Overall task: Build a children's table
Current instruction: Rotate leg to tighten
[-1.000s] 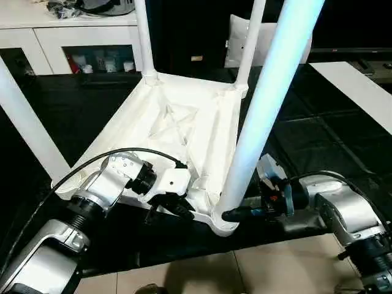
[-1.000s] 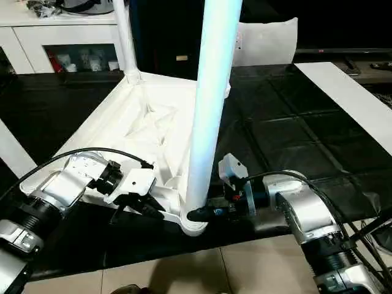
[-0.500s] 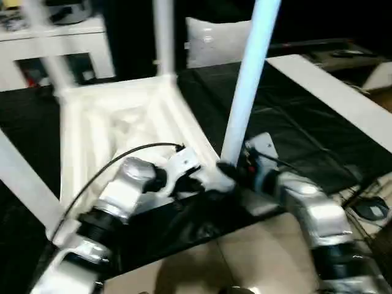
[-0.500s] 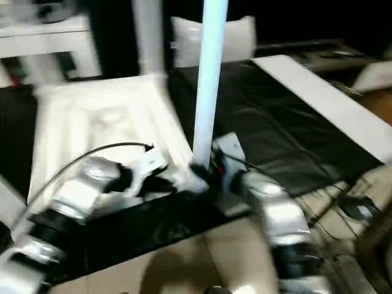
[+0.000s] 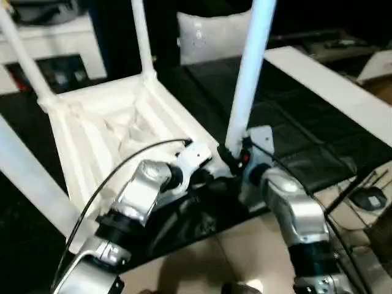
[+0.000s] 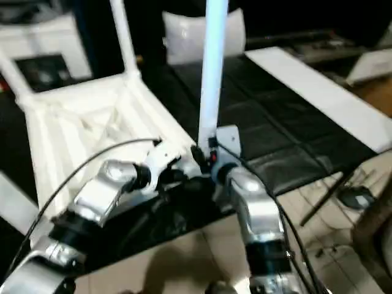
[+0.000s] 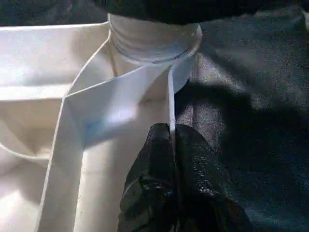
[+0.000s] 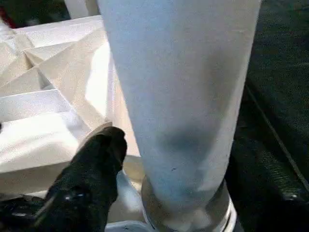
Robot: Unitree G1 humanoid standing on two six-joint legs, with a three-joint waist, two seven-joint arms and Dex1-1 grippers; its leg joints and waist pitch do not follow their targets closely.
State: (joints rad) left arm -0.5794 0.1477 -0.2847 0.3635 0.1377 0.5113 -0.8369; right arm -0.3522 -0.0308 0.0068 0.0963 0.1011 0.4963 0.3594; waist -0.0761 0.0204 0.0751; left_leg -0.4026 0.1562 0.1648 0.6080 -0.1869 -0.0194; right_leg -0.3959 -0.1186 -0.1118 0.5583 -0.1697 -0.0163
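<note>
Pinching the white ribbed plastic tabletop's [image 5: 104, 131] rim, left gripper [image 7: 171, 145] jaws closed; right gripper [image 5: 236, 160] jaws spread around the white tapered leg [image 5: 248, 73].

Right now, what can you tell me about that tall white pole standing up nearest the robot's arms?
The pole is one leg of the upside-down table top. It is a long, smooth tube that looks like white plastic, widest at its foot. It stands upright, seated in a round corner socket at the top's near corner. The right gripper sits against its base, and the left gripper pinches the top's thin rim just beside that socket.
</note>
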